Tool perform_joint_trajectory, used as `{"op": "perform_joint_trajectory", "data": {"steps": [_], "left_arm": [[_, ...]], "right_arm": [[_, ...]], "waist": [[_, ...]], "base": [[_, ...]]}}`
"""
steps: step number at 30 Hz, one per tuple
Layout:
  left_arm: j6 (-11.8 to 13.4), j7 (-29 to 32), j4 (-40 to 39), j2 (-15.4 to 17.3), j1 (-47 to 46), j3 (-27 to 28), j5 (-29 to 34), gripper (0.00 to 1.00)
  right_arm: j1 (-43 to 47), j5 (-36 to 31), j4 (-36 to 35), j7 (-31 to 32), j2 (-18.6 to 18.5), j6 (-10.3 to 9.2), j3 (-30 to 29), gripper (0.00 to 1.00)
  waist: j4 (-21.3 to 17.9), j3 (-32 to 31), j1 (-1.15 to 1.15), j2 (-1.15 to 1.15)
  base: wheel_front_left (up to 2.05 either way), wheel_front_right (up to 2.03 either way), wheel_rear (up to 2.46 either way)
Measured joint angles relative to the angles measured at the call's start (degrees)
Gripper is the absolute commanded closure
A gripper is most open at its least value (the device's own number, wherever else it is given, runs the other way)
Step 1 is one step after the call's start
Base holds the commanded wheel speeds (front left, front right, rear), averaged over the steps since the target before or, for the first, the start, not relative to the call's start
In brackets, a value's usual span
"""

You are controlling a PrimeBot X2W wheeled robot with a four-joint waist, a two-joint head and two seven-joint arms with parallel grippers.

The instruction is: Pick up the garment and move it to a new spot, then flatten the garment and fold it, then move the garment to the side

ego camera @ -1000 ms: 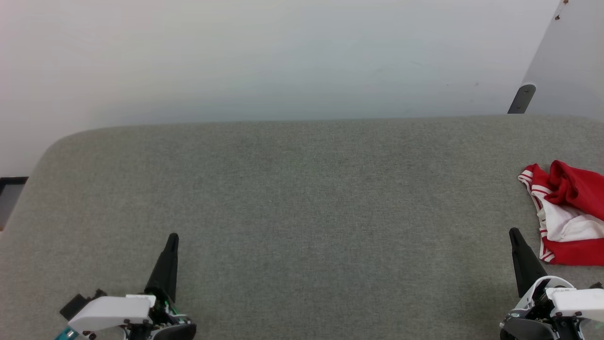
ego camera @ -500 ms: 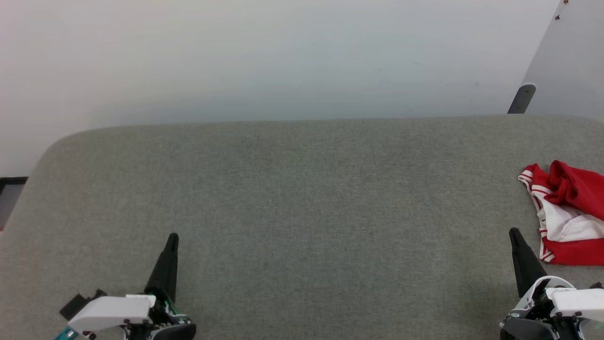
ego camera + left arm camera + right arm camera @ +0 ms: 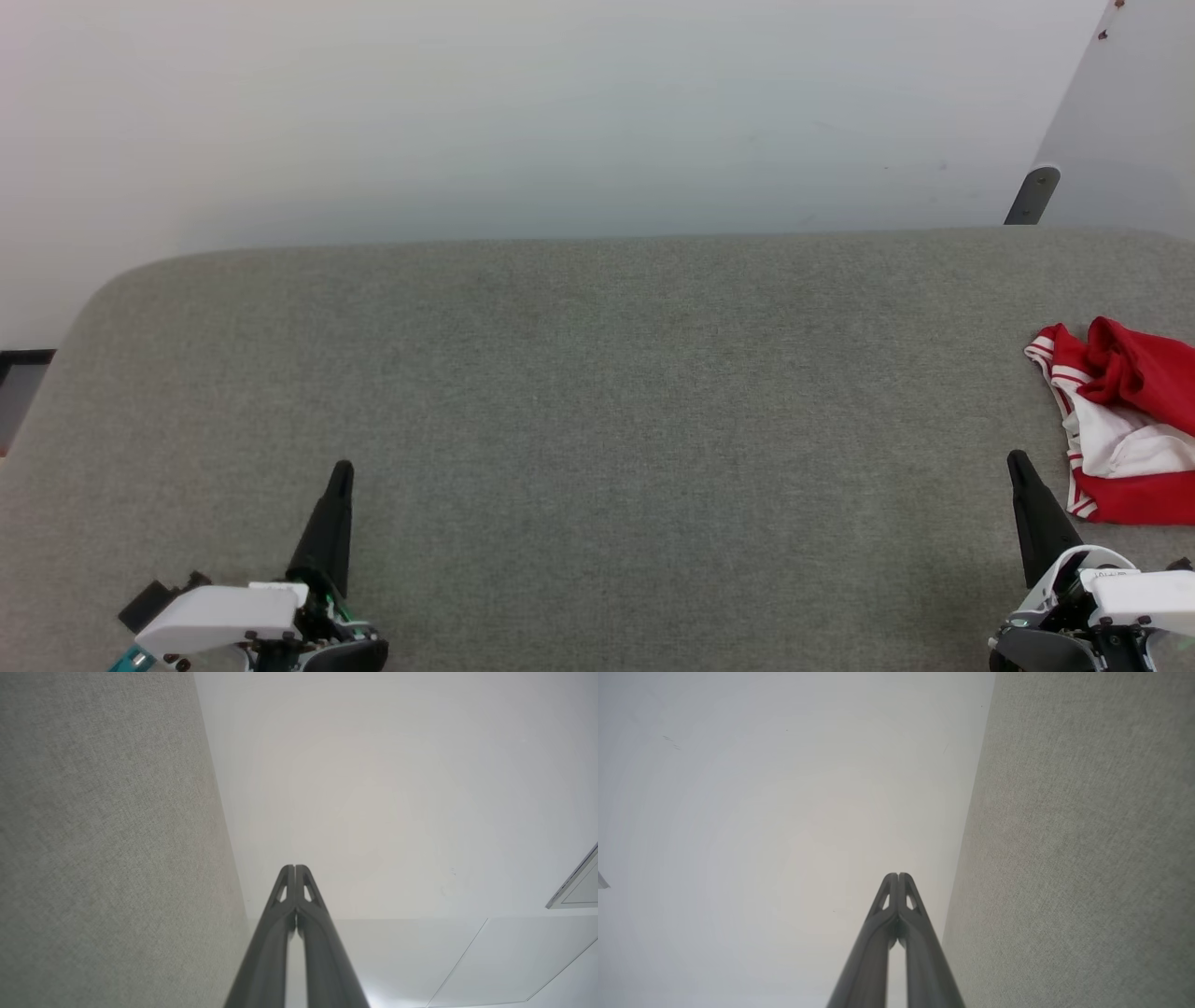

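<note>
Two grippers show at the near edge of the head view, the left gripper [image 3: 341, 469] near left and the right gripper [image 3: 1017, 462] near right. Each has its fingers pinched together with nothing between them, over the grey surface [image 3: 597, 392]. The garment [image 3: 1125, 420] lies crumpled on the surface at the right, cut by the frame edge, just right of the right gripper's tip and apart from it.

In the left wrist view the fingers [image 3: 271, 952] press tip to tip, with the surface beside them and a pale wall [image 3: 397, 788] beyond.

In the right wrist view the fingers [image 3: 924, 961] are likewise closed and empty.
</note>
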Motion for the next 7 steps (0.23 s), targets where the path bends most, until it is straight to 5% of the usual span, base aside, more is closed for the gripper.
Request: {"op": "perform_joint_trajectory", "data": {"steps": [7], "left_arm": [[0.0, 0.0, 0.0, 0.0, 0.0, 0.0, 0.0, 1.0]], "right_arm": [[0.0, 0.0, 0.0, 0.0, 0.0, 0.0, 0.0, 1.0]], "waist": [[0.0, 0.0, 0.0, 0.0]], "base": [[0.0, 0.0, 0.0]]}}
